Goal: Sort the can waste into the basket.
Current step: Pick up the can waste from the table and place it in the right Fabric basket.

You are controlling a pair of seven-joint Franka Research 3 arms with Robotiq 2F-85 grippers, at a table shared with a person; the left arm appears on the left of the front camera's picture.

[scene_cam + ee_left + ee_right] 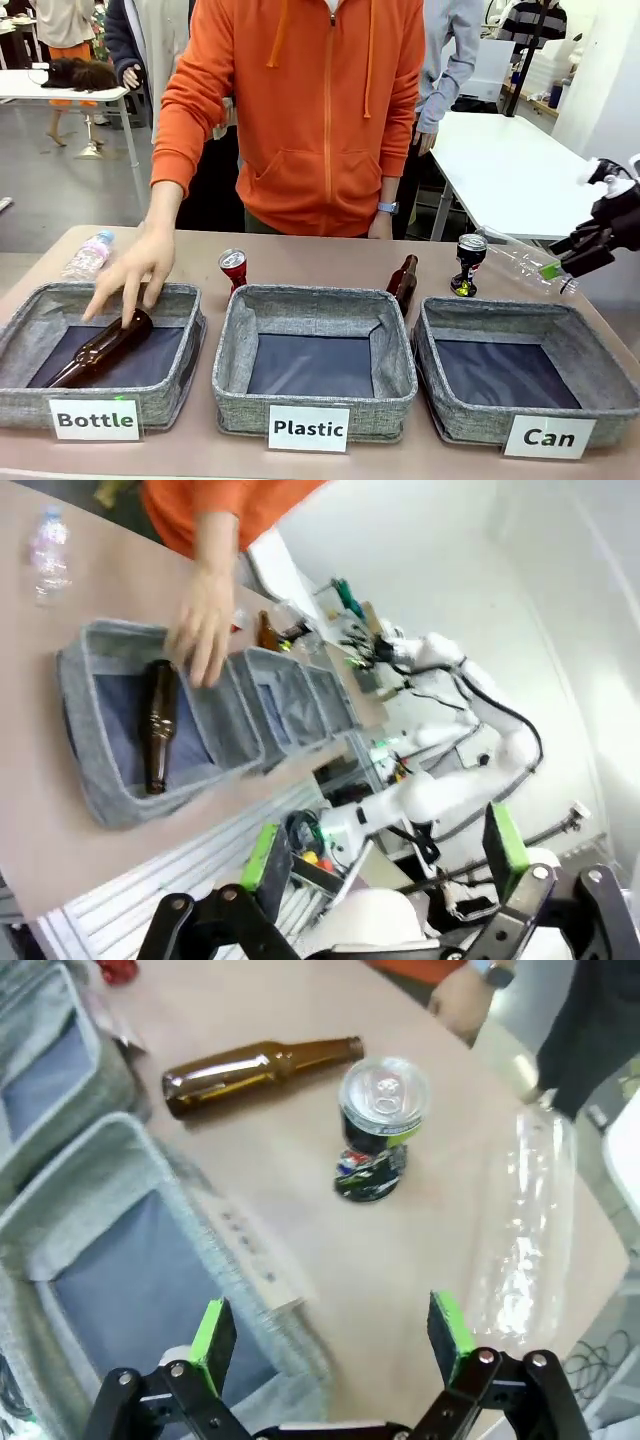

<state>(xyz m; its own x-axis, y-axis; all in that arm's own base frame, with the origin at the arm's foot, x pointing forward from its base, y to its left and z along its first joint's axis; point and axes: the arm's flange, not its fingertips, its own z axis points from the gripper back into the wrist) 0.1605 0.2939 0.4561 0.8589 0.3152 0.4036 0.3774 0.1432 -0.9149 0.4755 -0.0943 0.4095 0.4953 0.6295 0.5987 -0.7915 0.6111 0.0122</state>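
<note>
Between the green pads point(213, 1332) of our right gripper point(331, 1332) nothing is held: the two fingers stand spread to their full width, above the table point(320, 1020) and apart from everything. Straight ahead of them, near but not touching, stands the dark can point(378, 1125), and we judge that this is the one to take first. To do it well, we should go forward and down until one pad is on each side of the upper half, where the wall looks round. We should avoid the lower half, which is crushed and twisted. Such thin metal gives way easily, so a slow and gentle closing seems better to us. Its silver top is flat and shiny, and the body is dark with green-yellow print.

Beside one pad lies a clear plastic bottle point(520, 1230), smooth and long, which could roll if we touch it. Beyond the can lies a brown glass bottle point(250, 1068), hard and glossy. Under the other pad opens the basket point(428, 370), of soft grey fabric with a dark bottom, so the way to carry is short. Much farther off, behind the middle bin point(228, 360), stands the red can point(233, 268). Our left gripper point(383, 848) is also spread wide and holds nothing. It is well apart from the bins, where the person's hand point(135, 270) rests on another brown bottle point(100, 350).
</note>
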